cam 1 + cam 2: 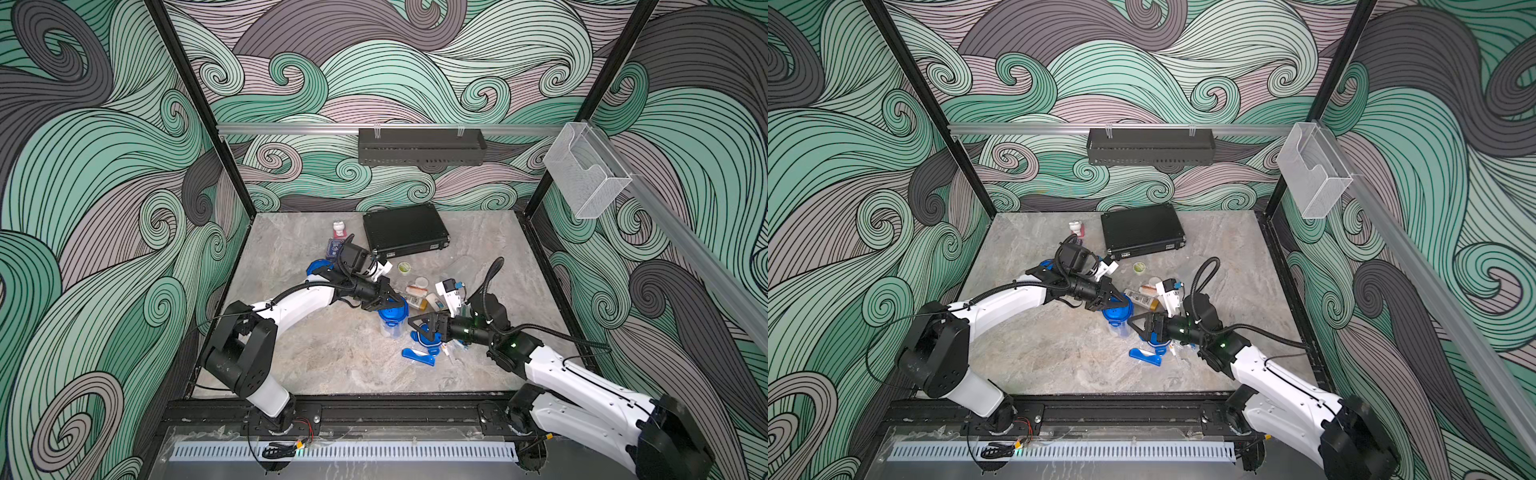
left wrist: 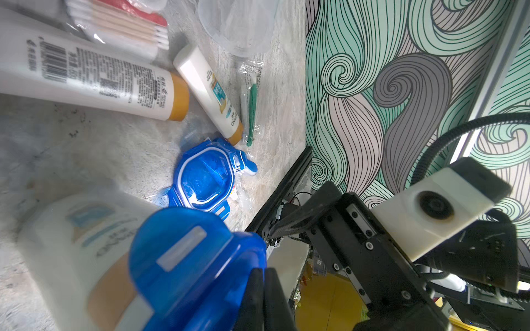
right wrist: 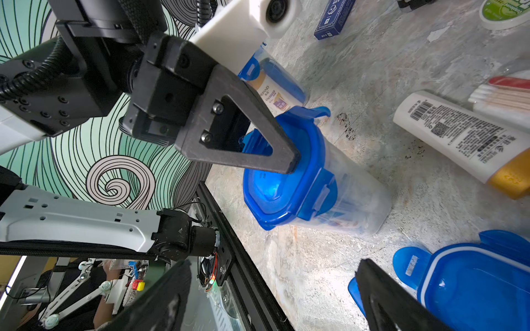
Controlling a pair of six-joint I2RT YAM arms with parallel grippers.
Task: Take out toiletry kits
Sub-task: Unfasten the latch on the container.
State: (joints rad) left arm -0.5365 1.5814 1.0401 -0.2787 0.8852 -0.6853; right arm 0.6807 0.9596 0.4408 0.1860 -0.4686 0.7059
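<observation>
The tumbler (image 1: 390,328) stands upright at the centre of the tabletop (image 1: 324,357) with its blue lid (image 3: 286,177) fitted. The left gripper (image 1: 398,300) rests on the lid rim, fingers closed together; whether they pinch a tab cannot be told. The right gripper (image 1: 412,329), fingers spread wide and empty, hovers just beside the tumbler, over a loose blue lid (image 3: 473,286). Gold-capped bottles (image 2: 94,80) lie nearby.

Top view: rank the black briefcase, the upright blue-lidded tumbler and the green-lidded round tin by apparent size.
Largest: black briefcase.
Middle: upright blue-lidded tumbler, though it stands nearer the camera.
Smallest: green-lidded round tin.
</observation>
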